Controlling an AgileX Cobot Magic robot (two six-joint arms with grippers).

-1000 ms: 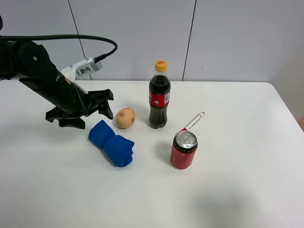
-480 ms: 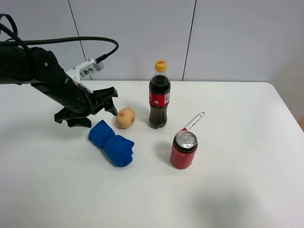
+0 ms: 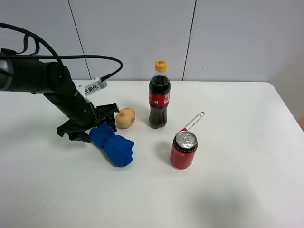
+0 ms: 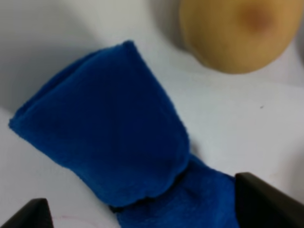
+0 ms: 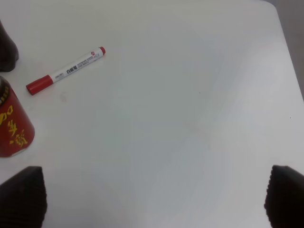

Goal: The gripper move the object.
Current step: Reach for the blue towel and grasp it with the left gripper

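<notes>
The bright blue cloth bundle [image 3: 112, 144] lies on the white table [image 3: 228, 190], two-lobed, left of centre. My left gripper [image 3: 95, 124] is low over its far-left lobe, open, with one dark claw on each side of that lobe. In the left wrist view the cloth [image 4: 109, 147] fills the middle and the two fingertips [image 4: 266, 202] sit at the corners, apart; I cannot tell if they touch it. My right gripper [image 5: 152, 199] is open and empty above bare table, and is not in the exterior high view.
A tan potato [image 3: 125, 118] lies just right of the left gripper and shows in the left wrist view [image 4: 232, 33]. A cola bottle [image 3: 159, 97], a red can [image 3: 184, 150] and a red-capped marker [image 3: 192, 122] stand to the right. The right wrist view shows the can [image 5: 12, 123] and marker [image 5: 64, 71].
My left gripper has moved down and toward the cloth, from above and left of it to straddling its far-left lobe. The cloth and other objects have not moved.
</notes>
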